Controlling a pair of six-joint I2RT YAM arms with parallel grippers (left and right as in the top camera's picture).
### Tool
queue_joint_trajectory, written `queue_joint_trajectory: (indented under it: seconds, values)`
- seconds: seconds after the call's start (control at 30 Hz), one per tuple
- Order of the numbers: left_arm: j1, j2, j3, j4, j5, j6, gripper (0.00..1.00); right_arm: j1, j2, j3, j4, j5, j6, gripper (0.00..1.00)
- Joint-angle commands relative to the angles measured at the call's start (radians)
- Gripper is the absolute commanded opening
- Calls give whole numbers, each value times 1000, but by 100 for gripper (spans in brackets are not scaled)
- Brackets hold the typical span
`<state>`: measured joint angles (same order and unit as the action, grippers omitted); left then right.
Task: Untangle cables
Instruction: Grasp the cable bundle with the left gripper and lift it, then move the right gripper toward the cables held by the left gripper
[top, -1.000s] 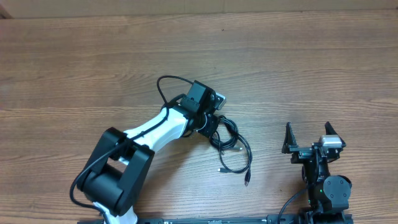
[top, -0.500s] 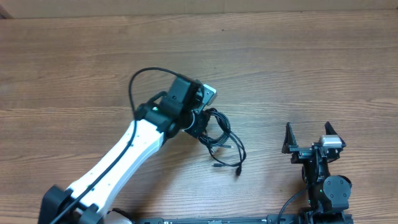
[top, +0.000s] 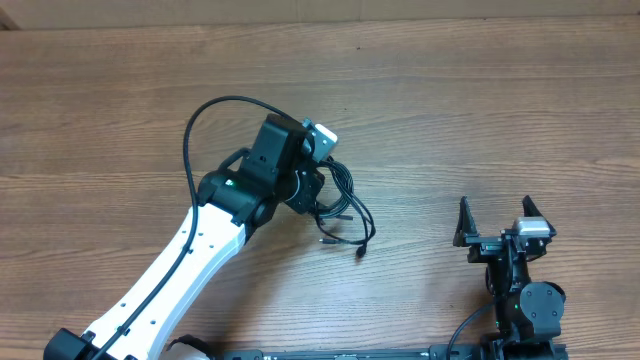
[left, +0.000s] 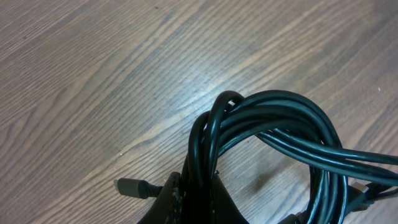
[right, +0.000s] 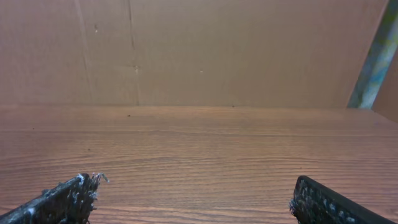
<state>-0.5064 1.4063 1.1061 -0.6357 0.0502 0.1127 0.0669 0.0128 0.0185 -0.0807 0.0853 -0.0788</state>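
The cables (top: 352, 208) are a small bundle of thin black cords over the middle of the table, with plug ends trailing toward the front (top: 358, 255). My left gripper (top: 320, 200) is shut on the bundle's left side. In the left wrist view the left gripper (left: 199, 190) pinches several strands of the cables (left: 280, 121), which loop out to the right, and one plug (left: 130, 185) lies to the left. My right gripper (top: 495, 218) stands open at the front right, well apart from the cords. In the right wrist view the right gripper (right: 193, 199) has nothing between its fingers.
The wooden table (top: 480, 110) stretches all around. The left arm's own thick black wire (top: 195, 130) arcs over its wrist. A cardboard wall (right: 205, 50) stands behind the table's far edge.
My left arm has swung up and to the left, lifting the cable bundle with it off the table. The right arm has not moved.
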Motion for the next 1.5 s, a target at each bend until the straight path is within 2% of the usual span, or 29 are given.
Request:
queue_joint_trajectory:
  seconds: [0.0, 0.13, 0.23, 0.27, 0.3, 0.43, 0.5, 0.57, 0.6, 0.67, 0.7, 0.87, 1.0, 1.07, 1.13, 1.23, 1.3, 1.37, 1.47]
  values:
    - [19, -15, 21, 5, -4, -90, 4, 4, -10, -10, 5, -2, -1, 100]
    - [50, -15, 21, -7, 15, -196, 4, 4, -10, -10, 5, -9, -1, 100]
    - [96, -15, 21, -10, 99, -299, 4, 5, -10, -10, 8, -116, 8, 100]
    - [113, -15, 21, -7, 124, -332, 4, 5, -10, -10, 18, -174, 51, 100]
    - [127, -15, 21, -6, 143, -358, 4, 5, -10, -10, 26, -254, 138, 100]
    - [184, -15, 21, 10, 205, -435, 4, 5, -10, -10, 28, -617, 660, 100]
    - [200, -15, 21, 13, 237, -434, 4, 5, -10, -10, 31, -692, 879, 100]
    - [211, -15, 21, 11, 255, -420, 4, 5, -10, -10, 53, -698, 1025, 100]
    - [213, -15, 21, 11, 266, -404, 4, 5, -10, -10, 83, -717, 1009, 100]
    - [213, -15, 21, 11, 300, -374, 4, 5, -10, -4, 167, -787, 887, 100]
    - [213, -15, 21, 12, 318, -366, 4, 5, -8, 12, 152, -791, 870, 100]
    - [212, -14, 21, 8, 392, -318, 4, 5, 66, 130, -40, -771, 811, 100]
    - [212, -14, 21, -10, 400, -291, 4, 5, 227, 267, -182, -789, 750, 100]
    - [212, -14, 21, -26, 427, -251, 4, 5, 309, 330, -220, -856, 705, 100]
    - [212, -14, 21, -45, 452, -212, 4, 5, 390, 385, -195, -1011, 658, 100]
    - [212, -14, 21, -64, 483, -185, 4, 5, 489, 422, -60, -1210, 653, 100]
    - [212, -14, 21, -64, 559, -145, 4, 5, 537, 422, 8, -1160, 645, 100]
    - [212, -14, 21, -71, 619, -113, 4, 5, 580, 422, 20, -1072, 606, 86]
    - [212, -14, 21, -84, 622, -104, 4, 5, 649, 422, 15, -1033, 514, 85]
